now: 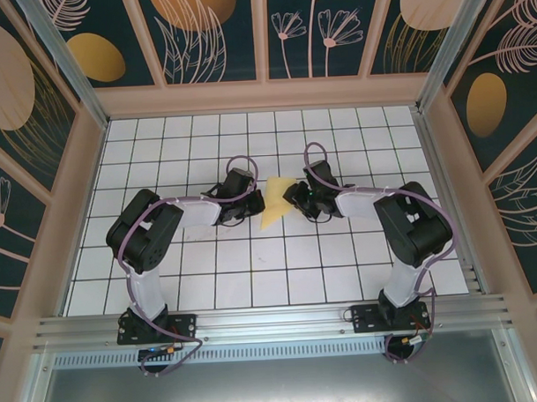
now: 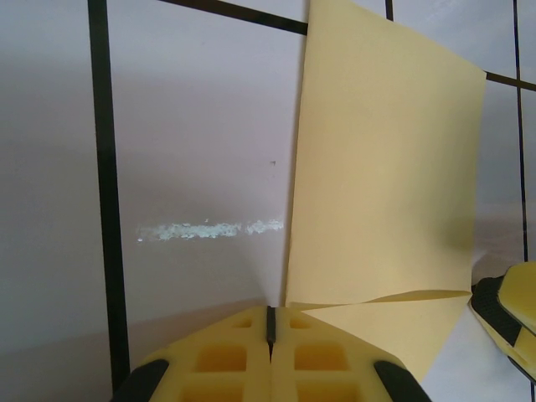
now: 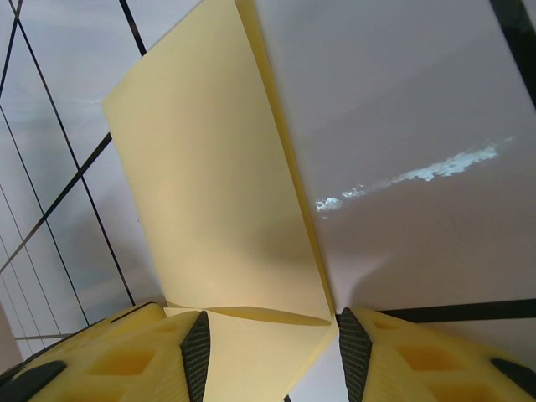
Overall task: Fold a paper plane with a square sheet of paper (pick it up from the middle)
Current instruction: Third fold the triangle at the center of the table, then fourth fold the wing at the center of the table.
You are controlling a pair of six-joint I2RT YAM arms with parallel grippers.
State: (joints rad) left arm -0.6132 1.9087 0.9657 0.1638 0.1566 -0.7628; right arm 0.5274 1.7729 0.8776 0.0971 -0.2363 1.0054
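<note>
The square sheet of paper [image 1: 273, 205], pale yellow, lies in the middle of the table between both grippers, with one part folded over along a crease. In the left wrist view the paper [image 2: 385, 167] fills the right half. My left gripper [image 2: 270, 316] is shut, its tip at the paper's left edge where the crease ends; I cannot tell if it pinches the edge. My left gripper [image 1: 256, 204] meets the paper from the left. My right gripper [image 1: 291, 197] meets it from the right. My right gripper [image 3: 274, 339] is open, its pads either side of the folded paper [image 3: 218, 184].
The white gridded table [image 1: 341, 251] has patterned walls at the back and both sides and a metal rail [image 1: 273, 323] along the near edge. A pale scuff [image 2: 209, 228] marks the tile beside the paper. One right finger [image 2: 505, 308] shows at the edge of the left wrist view.
</note>
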